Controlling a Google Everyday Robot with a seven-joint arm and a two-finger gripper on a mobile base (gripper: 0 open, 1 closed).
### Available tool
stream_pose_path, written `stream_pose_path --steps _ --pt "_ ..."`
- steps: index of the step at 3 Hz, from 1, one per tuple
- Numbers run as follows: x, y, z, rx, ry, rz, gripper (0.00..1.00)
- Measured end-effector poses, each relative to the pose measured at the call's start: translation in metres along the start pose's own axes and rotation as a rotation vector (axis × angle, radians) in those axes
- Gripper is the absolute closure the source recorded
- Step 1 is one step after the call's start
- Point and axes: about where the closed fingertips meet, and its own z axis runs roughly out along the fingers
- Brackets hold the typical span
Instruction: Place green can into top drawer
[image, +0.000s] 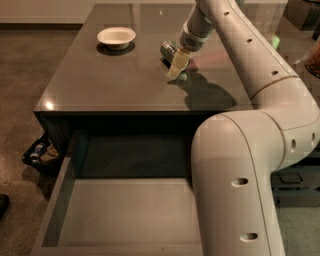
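Gripper down beside the green can on the desk top.
Its grip cannot be told (the can sits just behind it). Best to clamp the can's middle squarely before lifting toward the open top drawer. The can looks tipped over, green-silver, one metal end showing.

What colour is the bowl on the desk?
White, in the camera view; the bowl sits left of the gripper, which is at the green can.

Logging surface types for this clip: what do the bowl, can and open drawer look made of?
White bowl: matte, maybe paper or ceramic. Green can, by the hand on the tabletop: likely metal, glinting end. Top drawer: seemingly painted metal, flat dull floor.
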Motion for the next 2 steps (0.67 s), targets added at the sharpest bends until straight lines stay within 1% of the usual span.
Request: stream_pose_path --steps 1,2 --pt "0.0000 0.0000 0.0001 0.000 0.000 0.000 0.00" --pt "0.0000 0.0000 0.0001 0.000 0.000 0.000 0.26"
